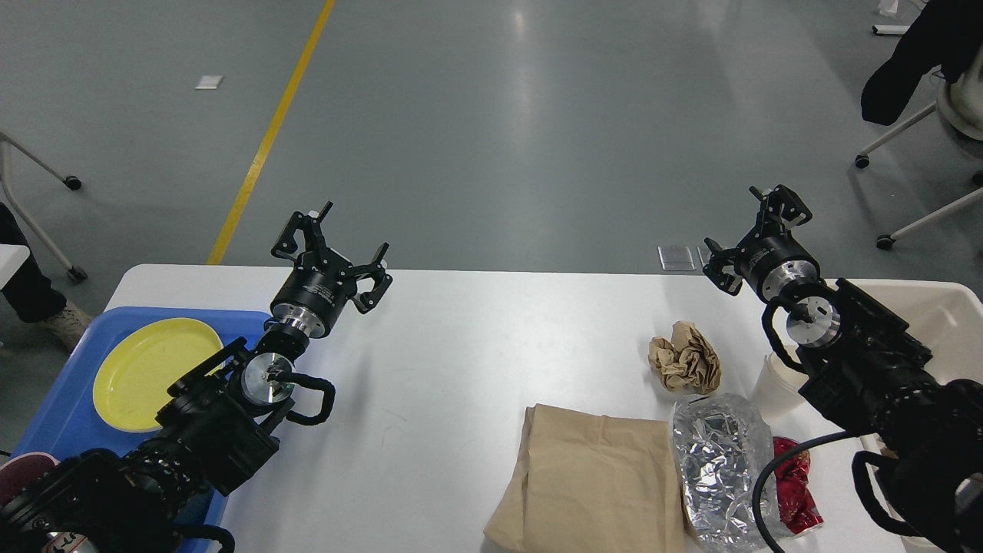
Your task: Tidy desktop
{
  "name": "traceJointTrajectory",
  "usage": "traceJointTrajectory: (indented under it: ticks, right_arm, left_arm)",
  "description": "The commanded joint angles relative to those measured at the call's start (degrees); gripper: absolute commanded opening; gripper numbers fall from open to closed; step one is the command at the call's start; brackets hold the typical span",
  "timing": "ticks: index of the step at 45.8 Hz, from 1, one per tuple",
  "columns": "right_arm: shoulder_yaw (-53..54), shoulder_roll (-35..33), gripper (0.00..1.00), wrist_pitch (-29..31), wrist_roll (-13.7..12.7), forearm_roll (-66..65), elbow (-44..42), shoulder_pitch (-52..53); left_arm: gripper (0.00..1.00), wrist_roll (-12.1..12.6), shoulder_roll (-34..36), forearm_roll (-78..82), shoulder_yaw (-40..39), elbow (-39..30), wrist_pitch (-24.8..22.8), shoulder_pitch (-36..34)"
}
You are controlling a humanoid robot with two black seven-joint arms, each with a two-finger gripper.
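Observation:
The white desktop (461,361) fills the lower half of the head view. On its right side lie a crumpled brown paper ball (686,358), a flat brown paper bag (595,480), a crinkled foil wrapper (722,453) and a red wrapper (795,480). A white paper cup (776,384) shows partly behind my right arm. My left gripper (332,247) is open above the desktop's far left edge, holding nothing. Past the far right edge hangs my right gripper (756,234), open and empty too.
A blue tray (69,415) at the left holds a yellow plate (150,369); a dark red cup (19,472) sits at its near end. A beige bin (937,315) stands at the right behind my right arm. Chair legs on wheels stand on the floor beyond.

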Motion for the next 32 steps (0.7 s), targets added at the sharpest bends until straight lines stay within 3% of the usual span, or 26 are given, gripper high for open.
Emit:
traceJointTrajectory:
  ticks: [1,32]
  right_arm:
    - [0.0,0.0,1.0,0.0,-0.1,0.0,0.0,-0.1]
    - [-0.5,0.0,1.0,-0.4,-0.1,-0.1,-0.6,-1.1]
  left_arm:
    - [0.98,0.0,0.0,0.0,0.0,0.0,0.0,0.0]
    - [0.98,0.0,0.0,0.0,0.0,0.0,0.0,0.1]
